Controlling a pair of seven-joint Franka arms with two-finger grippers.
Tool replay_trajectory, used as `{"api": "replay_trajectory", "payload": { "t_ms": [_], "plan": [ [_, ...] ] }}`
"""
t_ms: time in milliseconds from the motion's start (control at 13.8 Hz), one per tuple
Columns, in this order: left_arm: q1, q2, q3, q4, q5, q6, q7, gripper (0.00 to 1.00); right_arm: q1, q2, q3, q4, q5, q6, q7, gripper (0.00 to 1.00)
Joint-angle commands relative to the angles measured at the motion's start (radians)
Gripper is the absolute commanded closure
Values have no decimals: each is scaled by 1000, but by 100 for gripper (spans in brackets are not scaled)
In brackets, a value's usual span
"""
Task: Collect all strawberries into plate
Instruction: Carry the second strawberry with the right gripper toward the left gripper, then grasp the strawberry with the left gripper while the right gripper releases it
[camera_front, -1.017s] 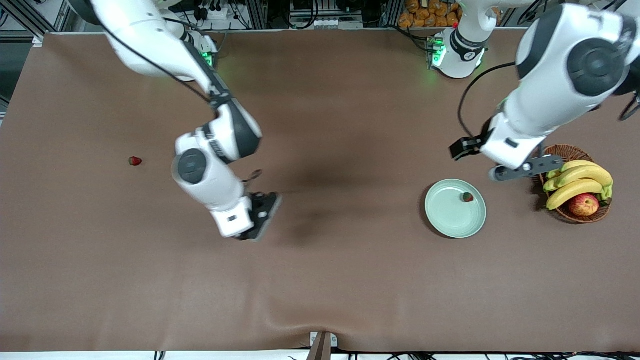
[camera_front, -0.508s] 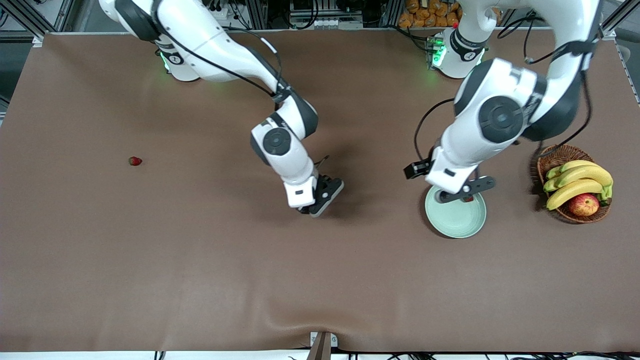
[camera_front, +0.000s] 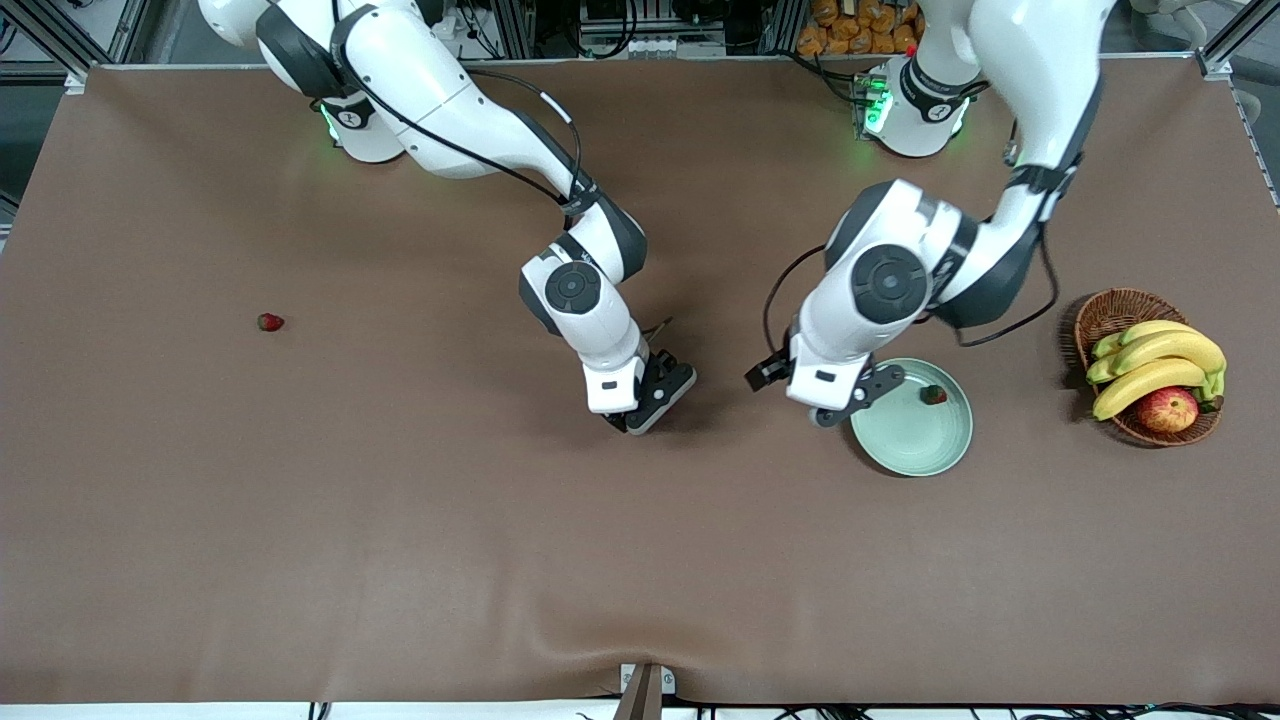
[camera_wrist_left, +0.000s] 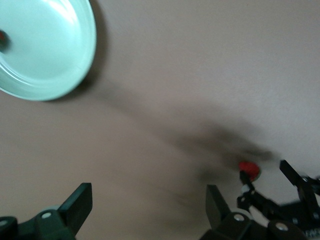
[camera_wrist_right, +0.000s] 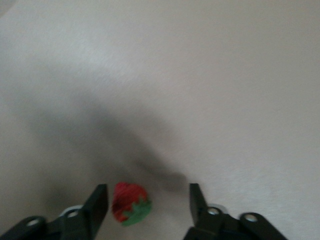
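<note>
Apart from small white lettering on a gripper, no readable text, label, brand, number or sign appears on anything in these views

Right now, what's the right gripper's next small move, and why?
Probably lift the right gripper straight up. Its fingers stand open around a strawberry that looks to be lying on the table, short of the plate. The open left gripper hangs at the plate's rim, likely to take over.

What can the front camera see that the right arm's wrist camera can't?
Only the front view shows the plate with a strawberry in it, the lone strawberry toward the right arm's end, the basket of fruit, and the left tool. Only the right wrist view shows a strawberry between the open right tool. Both share the brown table.
</note>
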Motion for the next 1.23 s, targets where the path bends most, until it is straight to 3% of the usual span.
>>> {"api": "replay_trajectory", "payload": {
  "t_ms": [0,291,436,726,872,1162],
  "plan": [
    [-27,50,-2,22,20,73,-115,0,-13,-79,-42,-20,-7,-56,22,0],
    [-134,217,24,210,20,96,-362,0,-151,-246,-77,-24,-7,-362,10,0],
    [-199,254,68,235,18,148,-446,0,-255,-309,-77,-24,-7,-540,-27,0],
    [-312,335,161,241,17,309,-572,0,-463,-394,-76,-37,-7,-768,-100,0],
    [-332,372,168,259,17,343,-602,0,-563,-450,-77,-108,-7,-786,-186,0],
    [-348,423,170,293,17,362,-638,12,-735,-533,-77,-289,-13,-785,-297,0]
  ]
}}
